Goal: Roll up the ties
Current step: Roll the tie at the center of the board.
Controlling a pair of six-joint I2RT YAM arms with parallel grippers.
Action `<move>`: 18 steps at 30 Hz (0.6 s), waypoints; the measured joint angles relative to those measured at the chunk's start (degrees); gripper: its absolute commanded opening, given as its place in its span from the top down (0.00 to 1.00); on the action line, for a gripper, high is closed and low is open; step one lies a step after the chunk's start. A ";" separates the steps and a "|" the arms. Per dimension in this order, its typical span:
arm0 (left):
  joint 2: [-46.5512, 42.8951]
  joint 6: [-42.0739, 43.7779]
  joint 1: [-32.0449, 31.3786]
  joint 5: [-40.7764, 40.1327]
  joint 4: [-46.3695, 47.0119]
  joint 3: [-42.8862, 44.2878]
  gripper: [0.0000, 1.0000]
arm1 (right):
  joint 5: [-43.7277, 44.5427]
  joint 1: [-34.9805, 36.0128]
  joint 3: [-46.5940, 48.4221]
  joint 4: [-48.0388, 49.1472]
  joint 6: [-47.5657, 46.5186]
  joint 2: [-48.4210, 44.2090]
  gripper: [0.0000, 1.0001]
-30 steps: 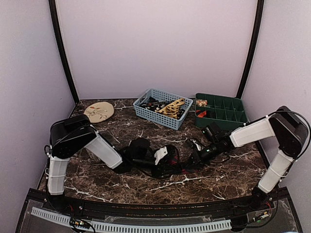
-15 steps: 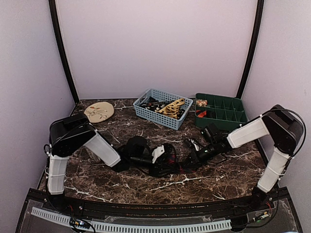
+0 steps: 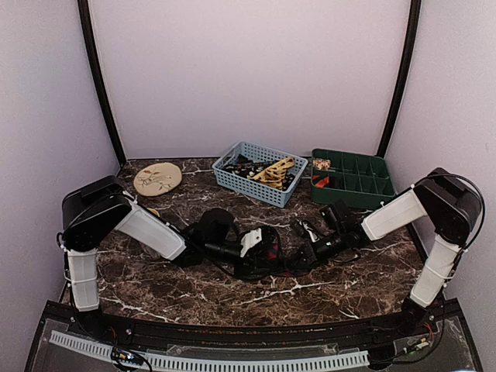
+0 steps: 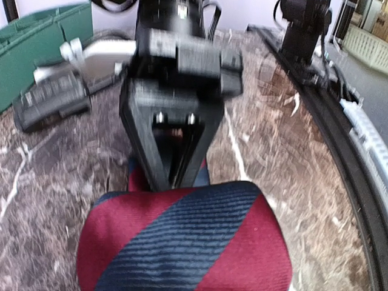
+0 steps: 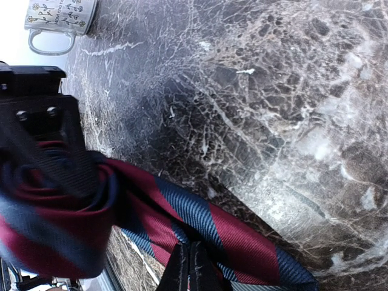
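**Striped tie strung between both claws, mid-table**

From above we mostly get the 2 arms: elbows out, forearms low and angled in over the marble table [image 3: 232, 298], claws facing each other near the middle. The tie is only a dark lump with a hint of red down there.

The wrist cams do better. The left one shows the striped tie [image 4: 182, 242] as a fat red-and-navy roll filling the bottom of its frame, hiding that claw's own fingers. The right one shows what that misses: the left claw [image 3: 263, 249] has a black finger buried in the roll, fabric wound round it. So it's gripping the roll, though we can't tell how wide the jaws sit.

The right claw [image 5: 189, 265] is pinched fully together on the flat tail coming off the roll. The left cam catches it head-on, fingers in a narrow V down at the fabric.

Only the right cam shows a patterned mug [image 5: 60, 21] on the marble past the left claw.

Only the top view shows the whole back row: blue basket [image 3: 256, 187] with spare ties [image 3: 273, 170], green divided tray [image 3: 349, 198] beside it, round tan disc [image 3: 157, 178] far left.
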 measured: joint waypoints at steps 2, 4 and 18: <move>0.04 1.38 -0.09 -1.09 -2.64 0.28 0.84 | -0.02 -0.02 -0.02 0.07 -0.07 0.00 1.00; 0.28 2.19 -0.17 -2.19 -4.94 1.11 0.84 | -0.04 -0.02 -0.02 0.09 -0.17 0.00 1.00; 2.08 5.49 -2.38 -9.35 -15.37 5.99 0.82 | -2.12 -2.12 0.17 -2.12 5.20 -5.03 0.48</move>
